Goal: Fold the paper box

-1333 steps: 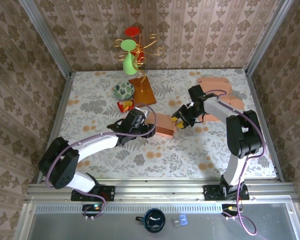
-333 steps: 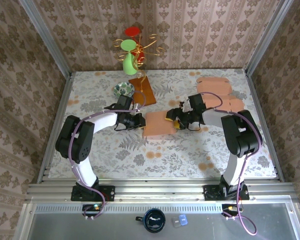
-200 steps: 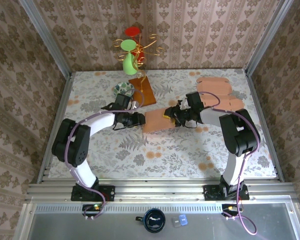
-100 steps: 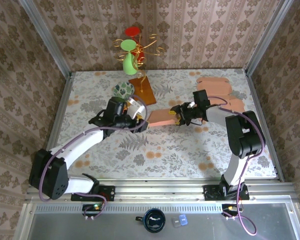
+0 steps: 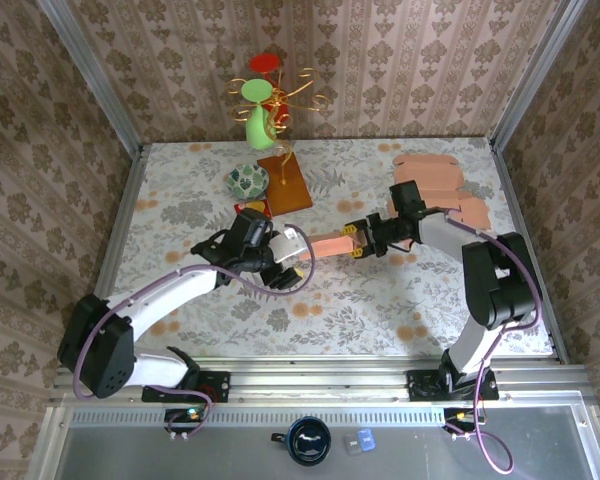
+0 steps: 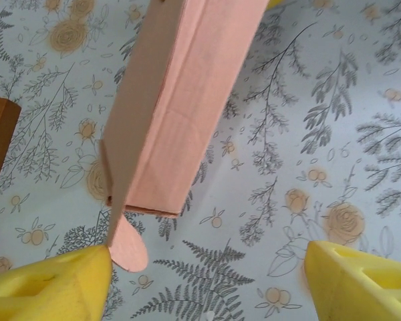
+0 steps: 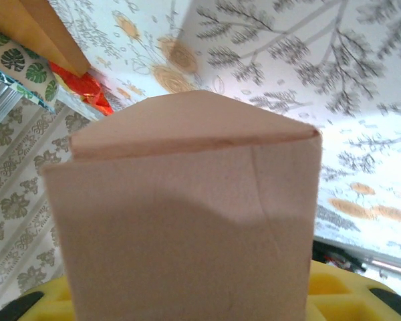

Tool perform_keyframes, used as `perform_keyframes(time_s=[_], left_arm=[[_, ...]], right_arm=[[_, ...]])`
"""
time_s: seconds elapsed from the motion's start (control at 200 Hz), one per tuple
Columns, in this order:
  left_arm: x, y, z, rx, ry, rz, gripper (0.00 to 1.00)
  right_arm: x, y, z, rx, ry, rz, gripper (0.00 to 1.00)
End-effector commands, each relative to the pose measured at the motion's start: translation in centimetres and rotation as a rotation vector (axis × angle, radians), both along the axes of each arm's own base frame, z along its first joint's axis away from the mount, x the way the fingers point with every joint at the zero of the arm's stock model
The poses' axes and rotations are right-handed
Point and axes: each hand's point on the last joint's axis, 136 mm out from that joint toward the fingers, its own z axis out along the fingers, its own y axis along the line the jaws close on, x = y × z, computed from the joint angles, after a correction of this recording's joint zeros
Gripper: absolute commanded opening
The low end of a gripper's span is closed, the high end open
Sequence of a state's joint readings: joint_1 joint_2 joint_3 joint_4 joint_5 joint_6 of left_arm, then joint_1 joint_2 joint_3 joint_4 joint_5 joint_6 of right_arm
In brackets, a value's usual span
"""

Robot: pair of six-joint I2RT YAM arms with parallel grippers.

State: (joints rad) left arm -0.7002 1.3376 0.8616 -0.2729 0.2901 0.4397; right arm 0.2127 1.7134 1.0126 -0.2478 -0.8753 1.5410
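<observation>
- Top view: the box [image 5: 323,244] hangs mid-table [image 5: 380,310], apparently lifted. The right fingers [image 5: 351,250] are clamped on its right end, and the left fingers [image 5: 295,262] sit at its left end. The right arm should probably hold level and firm.
- Left wrist view: the left fingers [image 6: 47,281] are spread wide and grip nothing. The box [image 6: 180,114] ends between them, its rounded flap [image 6: 127,249] just beside the left pad. I would press that pad against the flap and swing it gently across the end, so it creases at its hinge without buckling.
- Right wrist view: the right fingers [image 7: 341,284] grip the box [image 7: 187,221]. Squeezing harder risks crushing it.
</observation>
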Motion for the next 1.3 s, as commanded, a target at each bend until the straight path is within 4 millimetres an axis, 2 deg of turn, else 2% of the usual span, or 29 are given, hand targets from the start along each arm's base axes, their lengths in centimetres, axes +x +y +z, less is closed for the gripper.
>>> perform_keyframes(time_s=[0.0, 0.13, 0.32, 0.62, 0.745, 0.88, 1.045, 1.115, 1.295], left_arm=[[0.7, -0.3, -0.8, 0.046, -0.054, -0.024, 0.78], [1.6, -0.6, -1.4, 0.077, -0.076, -0.009, 0.78], [0.9, -1.8, -2.7, 0.128, -0.074, -0.058, 0.78], [1.6, -3.7, -2.3, 0.112, -0.1, -0.052, 0.76], [1.4, -4.2, -2.4, 0.111, -0.093, -0.071, 0.73], [0.6, -4.6, -2.8, 0.122, -0.052, -0.111, 0.65], [0.1, -4.6, -2.8, 0.13, -0.015, -0.129, 0.54], [-0.4, -4.8, -2.7, 0.13, 0.014, -0.147, 0.48], [-1.0, -4.6, -3.1, 0.174, 0.112, -0.137, 0.47]], right_arm=[[-2.5, 0.2, 0.6, 0.046, 0.109, 0.0, 0.43], [-3.5, 0.2, 0.9, 0.048, 0.124, 0.005, 0.43], [-4.1, 0.3, 1.0, 0.058, 0.147, -0.01, 0.43], [-4.9, 1.2, 1.3, 0.079, 0.173, 0.002, 0.43], [-5.3, 1.2, 0.7, 0.08, 0.189, 0.002, 0.43], [-5.1, 1.2, 0.2, 0.095, 0.199, -0.014, 0.43], [-4.7, 1.0, 0.0, 0.095, 0.199, -0.025, 0.48], [-4.3, 0.7, 0.0, 0.092, 0.188, -0.031, 0.53], [-2.9, -0.6, 0.3, 0.057, 0.124, -0.022, 0.66]])
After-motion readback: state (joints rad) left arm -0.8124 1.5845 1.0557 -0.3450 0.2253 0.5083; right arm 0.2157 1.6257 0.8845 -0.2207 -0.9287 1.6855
